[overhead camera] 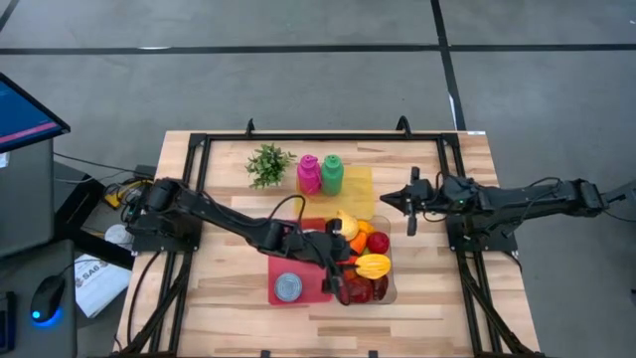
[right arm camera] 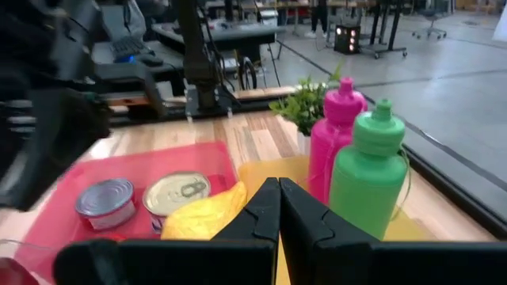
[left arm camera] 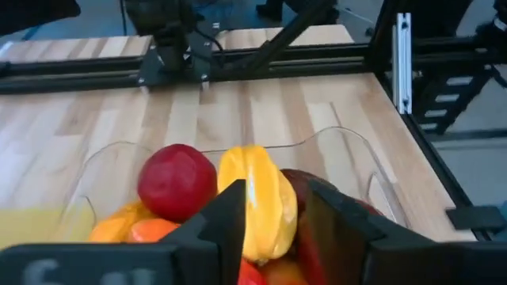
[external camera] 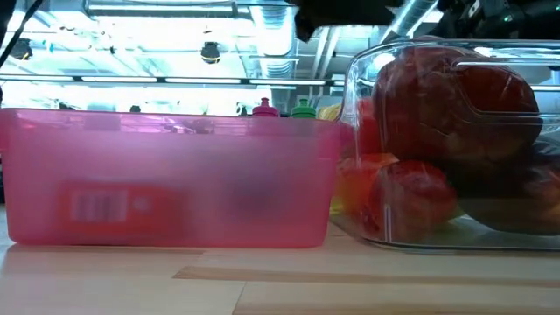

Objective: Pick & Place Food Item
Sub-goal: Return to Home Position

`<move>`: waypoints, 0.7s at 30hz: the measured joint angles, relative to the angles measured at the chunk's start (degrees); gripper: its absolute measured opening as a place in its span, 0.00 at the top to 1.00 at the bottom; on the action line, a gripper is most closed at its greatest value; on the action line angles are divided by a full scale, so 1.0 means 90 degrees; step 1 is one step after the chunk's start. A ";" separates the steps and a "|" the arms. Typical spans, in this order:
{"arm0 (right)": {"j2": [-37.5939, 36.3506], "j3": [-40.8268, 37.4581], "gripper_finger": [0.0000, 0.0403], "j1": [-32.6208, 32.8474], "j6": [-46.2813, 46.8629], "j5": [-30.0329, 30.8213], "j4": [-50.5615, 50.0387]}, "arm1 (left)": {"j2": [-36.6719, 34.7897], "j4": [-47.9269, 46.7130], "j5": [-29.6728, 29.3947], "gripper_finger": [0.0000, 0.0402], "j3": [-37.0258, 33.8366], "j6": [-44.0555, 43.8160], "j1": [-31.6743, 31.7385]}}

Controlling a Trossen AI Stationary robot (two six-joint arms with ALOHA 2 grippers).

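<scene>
Since the starfruit (left arm camera: 257, 198) already lies in the transparent bin (left arm camera: 348, 150) on top of the other fruit, all I have left is to bring the arms home, and I want to do it cleanly. My left gripper (overhead camera: 333, 267) hangs well above the table, over the piled fruit in the transparent bin. I would lift it straight up first, to keep the fingers (left arm camera: 230, 214) clear of the bin's rim and of the heap. Only then would I fold the arm back toward the left side of the table. A sideways sweep any lower could roll the starfruit off the pile or nudge a bin wall.

Its fingers are partly open and grip nothing; the starfruit shows through the gap, a little beyond them. The view is too close for me to say for certain that neither pad brushes the fruit, though it looks free.

My right gripper (right arm camera: 279, 184) waits over the table to the right of the bins, its fingers pressed together on nothing, and needs only a short retreat
</scene>
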 joint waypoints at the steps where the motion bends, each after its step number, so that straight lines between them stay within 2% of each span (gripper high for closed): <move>1: -0.0088 0.0000 1.00 0.0035 -0.0002 0.0000 -0.0003 | -0.0062 -0.0091 -0.0007 0.72 0.0000 0.0114 -0.0003; 4: -0.0400 0.0000 1.00 0.0183 0.0000 -0.0002 -0.0146 | -0.0300 -0.0412 -0.0127 0.80 -0.0030 0.0304 -0.0007; 6: -0.0592 0.0000 1.00 0.0299 0.0000 0.0000 -0.0411 | -0.0525 -0.0216 -0.0263 0.87 -0.0306 0.0327 -0.0005; 10: -0.0939 0.0000 1.00 0.0534 0.0072 -0.0002 -0.0961 | -0.1090 0.1009 -0.0365 0.98 -0.1388 0.0308 0.0017; 16: -0.1233 0.0002 1.00 0.0759 0.0219 -0.0002 -0.1324 | -0.2342 0.2810 -0.0346 0.97 -0.3244 0.0220 -0.0050; 21: -0.1299 0.0002 1.00 0.0895 0.0507 -0.0002 -0.1346 | -0.3788 0.2843 -0.0331 0.96 -0.4366 -0.0455 -0.0064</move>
